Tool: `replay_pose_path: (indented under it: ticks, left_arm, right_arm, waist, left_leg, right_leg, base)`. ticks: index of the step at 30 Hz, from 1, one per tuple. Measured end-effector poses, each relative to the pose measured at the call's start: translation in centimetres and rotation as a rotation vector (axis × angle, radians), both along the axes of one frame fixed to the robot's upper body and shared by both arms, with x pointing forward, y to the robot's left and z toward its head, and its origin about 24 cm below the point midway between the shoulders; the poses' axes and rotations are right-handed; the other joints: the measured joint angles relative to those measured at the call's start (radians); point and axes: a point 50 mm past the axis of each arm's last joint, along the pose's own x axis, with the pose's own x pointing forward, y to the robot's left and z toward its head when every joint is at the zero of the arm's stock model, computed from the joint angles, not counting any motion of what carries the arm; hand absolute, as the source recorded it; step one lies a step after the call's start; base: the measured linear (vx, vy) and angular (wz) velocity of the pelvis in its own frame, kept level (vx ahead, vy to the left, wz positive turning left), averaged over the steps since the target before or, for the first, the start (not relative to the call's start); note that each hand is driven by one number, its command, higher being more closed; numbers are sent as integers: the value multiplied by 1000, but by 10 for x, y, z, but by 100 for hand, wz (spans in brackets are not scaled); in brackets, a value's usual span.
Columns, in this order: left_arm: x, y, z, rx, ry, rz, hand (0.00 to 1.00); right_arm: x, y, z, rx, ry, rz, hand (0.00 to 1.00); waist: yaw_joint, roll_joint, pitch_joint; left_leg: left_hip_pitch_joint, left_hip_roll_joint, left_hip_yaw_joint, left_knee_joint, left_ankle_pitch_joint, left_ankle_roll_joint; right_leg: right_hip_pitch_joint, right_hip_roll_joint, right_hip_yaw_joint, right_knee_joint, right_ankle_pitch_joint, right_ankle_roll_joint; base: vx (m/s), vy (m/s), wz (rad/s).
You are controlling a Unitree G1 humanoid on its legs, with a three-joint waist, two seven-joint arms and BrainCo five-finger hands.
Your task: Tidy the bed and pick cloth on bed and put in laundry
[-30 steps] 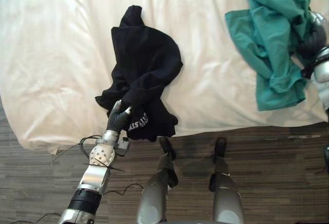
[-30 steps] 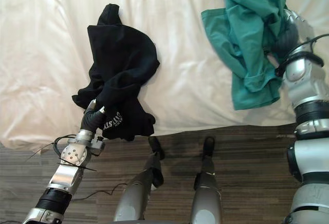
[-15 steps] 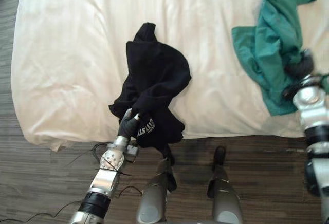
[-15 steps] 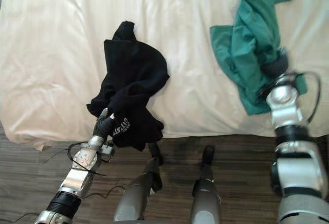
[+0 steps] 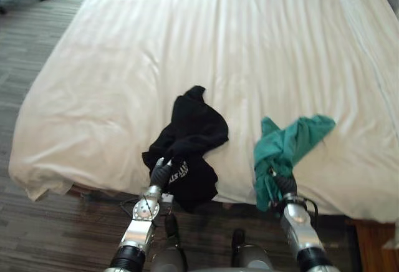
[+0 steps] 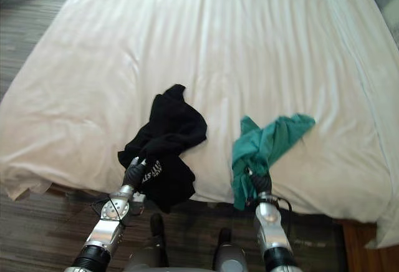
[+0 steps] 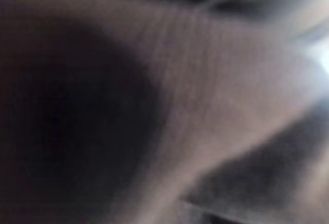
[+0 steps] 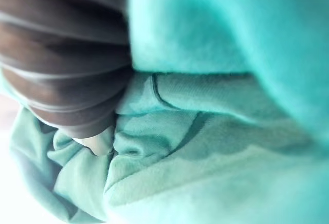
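both cloths are in my grip and neither has left the bed (image 5: 237, 41) yet, so i'd put the task at about the halfway mark of the pick-up and nowhere on the drop-off.

my left robot hand (image 5: 160, 174) sits at the near edge of the mattress with its fingers curled into the black cloth (image 5: 193, 131). most of that cloth lies crumpled on the sheet, and its lower part hangs over the edge just beside the hand. the left wrist view gives me dark fabric pressed close, which fits a hand buried in it.

my right robot hand (image 5: 284, 185) is at the same edge, apart from the left one. the green cloth (image 5: 290, 144) is gathered into a tight bunch right at it, with a loose end trailing up across the sheet. in the right wrist view the green folds (image 8: 216, 131) are packed against the hand's dark cover (image 8: 61, 54), so i read it as clenched on the cloth, though most of the fingers are hidden in the folds.

what is done, as i judge it: both cloths grasped and brought to the near edge. what is left: lift them fully clear of the bed, carry them to the laundry and let go there. the sheet looks mostly flat, with soft creases toward the near left corner, so some smoothing may be owed after that.
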Motion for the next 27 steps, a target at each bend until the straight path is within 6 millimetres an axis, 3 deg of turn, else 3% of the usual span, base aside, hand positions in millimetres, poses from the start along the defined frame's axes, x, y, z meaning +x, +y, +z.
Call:
replay_pose_path:
  ticks: [1,2,4,6,7,8,9,11,12,13,14,15,16,17,18,19,20,21,22,23,24,25,26,27]
  left_arm:
    - [-3,1,-6,-3,34,10,100]
    - [-11,3,-16,-15,87,40,100]
    - [-21,6,-24,-23,131,80,100]
    - [-39,7,-37,-102,191,167,100]
    - [-50,7,-43,-155,223,223,100]
    - [-64,1,-51,-229,264,269,100]
    - [-69,-1,-53,-255,280,285,100]
    - [-78,-3,-58,-300,310,318,100]
    - [-75,-2,-57,-317,299,330,100]
    - [-70,-4,-54,-334,286,331,100]
    - [-72,-6,-55,-348,289,340,100]
    - [-79,-9,-56,-375,296,356,100]
    - [-80,-11,-55,-386,292,354,100]
    - [-79,-14,-52,-398,280,351,100]
    - [-78,-11,-49,-407,261,366,100]
    - [-79,-11,-50,-410,264,367,100]
    - [-83,-13,-53,-416,288,365,100]
    - [-83,-14,-54,-416,291,364,100]
    - [-82,-13,-54,-416,294,361,100]
    - [-88,-16,-56,-418,311,359,100]
    - [-89,-16,-56,-419,318,356,100]
    - [-88,-18,-57,-417,327,345,100]
    - [-87,-13,-56,-402,315,343,100]
    - [-89,-13,-56,-398,317,343,100]
  right_arm:
    - [-19,1,-10,21,48,-19,100]
    - [-35,3,-19,28,96,-26,100]
    - [-42,1,-21,24,111,-40,100]
    - [-44,0,-21,17,109,-48,100]
    - [-50,-5,-20,-1,101,-55,100]
    - [-55,-13,-16,-31,92,-67,100]
    - [-57,-15,-15,-42,89,-71,100]
    - [-62,-23,-14,-71,95,-93,100]
    - [-62,-25,-14,-74,95,-111,100]
    - [-66,-32,-14,-99,104,-132,100]
    - [-72,-35,-14,-113,117,-142,100]
    - [-86,-44,-17,-138,158,-160,100]
    - [-91,-46,-19,-138,179,-169,100]
    - [-97,-49,-20,-141,204,-178,100]
    - [-103,-49,-23,-139,221,-183,100]
    - [-104,-47,-23,-133,227,-181,100]
    - [-108,-44,-27,-114,252,-165,100]
    - [-109,-43,-27,-110,259,-159,100]
    - [-109,-35,-31,-84,279,-126,100]
    - [-110,-21,-35,-41,293,-76,100]
    - [-110,-18,-35,-28,292,-69,100]
    - [-105,-12,-35,-5,283,-62,100]
    - [-97,-1,-34,30,259,-60,100]
    - [-93,1,-30,28,236,-50,100]
  waist:
    - [-8,-24,-15]
    - [-22,-48,-31]
    - [-14,-46,-31]
    - [-11,-10,-39]
    - [3,24,-39]
    - [12,61,-40]
    - [12,72,-40]
    - [-5,90,-39]
    - [-3,55,-41]
    - [-3,49,-33]
    - [-2,59,-36]
    - [-5,87,-33]
    - [-4,97,-26]
    - [-7,82,-31]
    - [-3,60,-42]
    - [-1,56,-43]
    - [0,60,-42]
    - [0,63,-41]
    - [12,75,-39]
    - [15,81,-49]
    - [14,86,-54]
    - [9,88,-60]
    - [15,73,-54]
    - [29,116,-56]
  left_leg:
    - [-11,-18,-65,-1,11,-5]
    - [-17,-57,-134,-1,23,-14]
    - [-20,-67,-183,-4,41,-23]
    - [-42,-46,-235,-3,61,-34]
    - [-50,-34,-251,-7,63,-38]
    - [-58,-31,-272,-7,64,-29]
    - [-62,-32,-273,-7,67,-13]
    - [-97,-38,-96,-7,-81,240]
    - [-124,-34,137,31,-169,307]
    - [-156,-14,349,185,-141,270]
    - [-149,6,428,277,-133,279]
    - [-96,9,459,295,-49,222]
    - [-88,-15,426,259,-14,179]
    - [-62,-66,348,151,60,119]
    - [-57,-40,446,274,-130,197]
    - [-58,-23,498,342,-190,203]
    - [-19,25,576,427,-280,137]
    - [-13,31,583,421,-291,129]
    - [-17,-1,562,395,-277,150]
    - [-7,-89,464,284,-241,138]
    - [-2,-112,443,249,-243,136]
    - [14,-139,465,192,-297,103]
    - [1,-123,498,280,-326,132]
    - [-7,-63,478,349,-339,148]
  right_leg:
    - [12,30,90,-2,-41,22]
    - [60,11,89,-31,-101,32]
    - [108,2,37,-66,-141,38]
    - [129,28,-23,-98,-147,35]
    - [131,38,-47,-95,-146,33]
    - [134,48,-74,-89,-147,31]
    - [135,48,-88,-85,-148,30]
    - [141,19,-159,-101,-134,22]
    - [148,-26,-218,-151,-99,22]
    - [154,-63,-281,-159,-89,20]
    - [167,-62,-314,-154,-89,20]
    - [217,-37,-390,-145,-104,16]
    - [234,-39,-420,-152,-118,2]
    - [263,-53,-473,-181,-122,-16]
    - [278,-85,-578,-186,-94,31]
    - [283,-94,-602,-177,-92,35]
    - [304,-99,-675,-175,-81,51]
    - [309,-97,-690,-174,-80,53]
    - [330,-108,-752,-165,-71,67]
    - [348,-127,-824,-157,-58,60]
    - [352,-131,-841,-157,-54,55]
    - [360,-154,-902,-147,-17,40]
    - [338,-211,-922,-89,-10,34]
    - [333,-212,-928,-11,-25,50]
  base:
    - [163,-236,191]
    - [186,-267,201]
    - [60,-223,123]
    - [-80,-241,69]
    - [-119,-149,54]
    - [-118,-127,56]
    - [-97,-77,73]
    - [-56,-47,115]
    - [-48,-26,168]
    - [-54,-1,164]
    - [-56,56,172]
    - [-57,54,142]
    - [-105,4,172]
    - [-76,-14,178]
    - [-44,-21,168]
    - [25,54,176]
    - [9,50,114]
    - [-32,144,149]
    - [-92,170,162]
    - [-107,205,175]
    - [-76,186,190]
    - [35,214,165]
    - [85,195,163]
    - [125,168,159]
